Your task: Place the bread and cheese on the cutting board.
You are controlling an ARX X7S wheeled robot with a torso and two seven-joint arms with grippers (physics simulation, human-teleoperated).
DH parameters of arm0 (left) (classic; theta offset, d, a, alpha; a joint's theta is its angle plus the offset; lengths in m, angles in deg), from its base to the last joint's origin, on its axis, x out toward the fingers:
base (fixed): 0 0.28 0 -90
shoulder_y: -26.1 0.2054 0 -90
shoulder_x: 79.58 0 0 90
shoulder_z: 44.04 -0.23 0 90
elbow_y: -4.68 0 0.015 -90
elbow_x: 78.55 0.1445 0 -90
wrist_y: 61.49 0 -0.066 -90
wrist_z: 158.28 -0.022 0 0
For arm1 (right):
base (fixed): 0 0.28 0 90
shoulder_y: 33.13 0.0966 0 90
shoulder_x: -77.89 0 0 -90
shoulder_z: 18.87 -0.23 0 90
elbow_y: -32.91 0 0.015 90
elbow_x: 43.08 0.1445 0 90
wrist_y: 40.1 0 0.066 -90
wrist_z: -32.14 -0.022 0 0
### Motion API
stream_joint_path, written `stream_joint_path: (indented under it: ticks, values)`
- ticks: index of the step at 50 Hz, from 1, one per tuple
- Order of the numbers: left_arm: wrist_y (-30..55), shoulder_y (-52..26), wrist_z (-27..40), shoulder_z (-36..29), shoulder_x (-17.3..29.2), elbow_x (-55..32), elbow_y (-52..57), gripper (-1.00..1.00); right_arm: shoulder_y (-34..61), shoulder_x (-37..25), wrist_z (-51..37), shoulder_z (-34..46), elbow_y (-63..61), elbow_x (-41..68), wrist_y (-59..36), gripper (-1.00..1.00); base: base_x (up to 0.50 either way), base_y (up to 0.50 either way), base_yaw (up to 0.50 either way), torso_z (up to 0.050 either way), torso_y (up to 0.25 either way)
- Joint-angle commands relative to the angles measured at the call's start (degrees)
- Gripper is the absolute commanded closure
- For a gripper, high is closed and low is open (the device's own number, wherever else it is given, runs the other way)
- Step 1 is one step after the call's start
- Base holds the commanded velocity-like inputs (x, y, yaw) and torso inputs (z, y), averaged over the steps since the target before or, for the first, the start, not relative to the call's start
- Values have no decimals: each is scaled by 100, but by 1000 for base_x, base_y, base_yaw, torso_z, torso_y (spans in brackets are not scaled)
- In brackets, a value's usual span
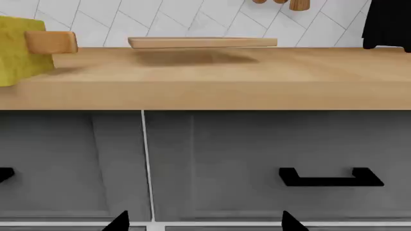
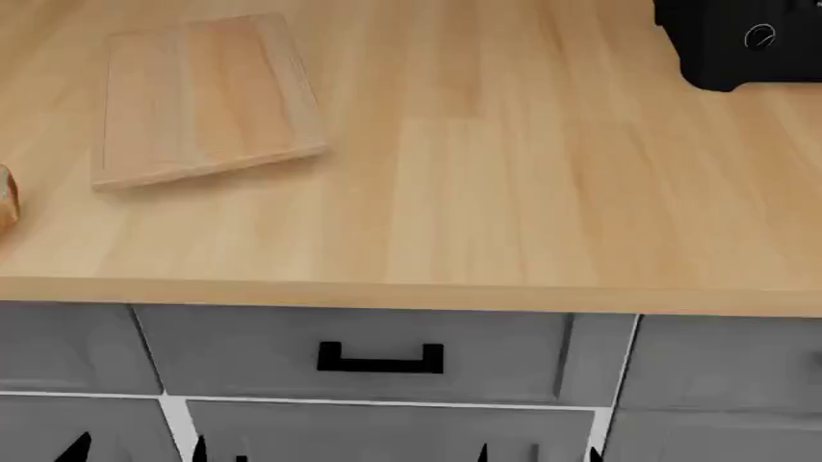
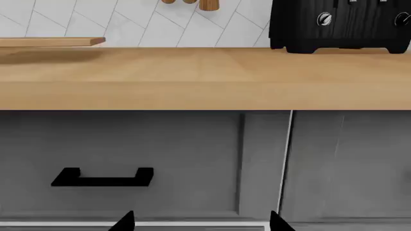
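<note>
Only the dark fingertips of each gripper show, at the lower edge of the wrist views. The left gripper has its two tips set wide apart with nothing between them, so it reads as open and empty. The right gripper is the same: tips spread, holding nothing. Both hang below the edge of the counter, level with the grey drawer fronts and their black handles. My guess is that the arms sit low and spread because no reach has started.

The cutting board lies flat on the counter, bare, well back from the front edge. In the left wrist view the bread is off to one side of the board, apart from it, with the yellow cheese just to its left and seemingly touching it. In the head view only a sliver of the bread shows at the picture's edge, nearer the counter's front than the board is. Neither food is on the board, so the task looks unstarted. A black toaster stands well away from the board, on its far side from the food. The left arm seems better placed for a first pick.
</note>
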Motion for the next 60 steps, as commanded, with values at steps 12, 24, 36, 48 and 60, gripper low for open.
stream_joint_path:
  ticks: [12, 24, 36, 48, 60]
  values:
    - [-8, -58, 279, -357, 254, -249, -41, -100, -15, -241, -313, 258, 16, 307, 135, -100, 0, 0, 0, 0, 0]
    - [143, -34, 366, -203, 191, -187, -138, -100, -168, -232, -212, 149, -41, 191, 207, -100, 0, 0, 0, 0, 0]
    - [3962, -472, 343, -9, 871, -1047, 3568, -100, -163, -477, -597, 167, -3833, 124, -2892, -100, 0, 0, 0, 0, 0]
    - [7394, -1699, 631, 322, 1021, -1585, 5523, -100, 1434, -709, -634, 126, -5824, 339, -6738, -100, 0, 0, 0, 0, 0]
    - [6542, -1420, 476, 496, 1057, -1616, 5191, -100, 1035, -746, -749, 295, -5481, 327, -6264, -100, 0, 0, 0, 36, 0]
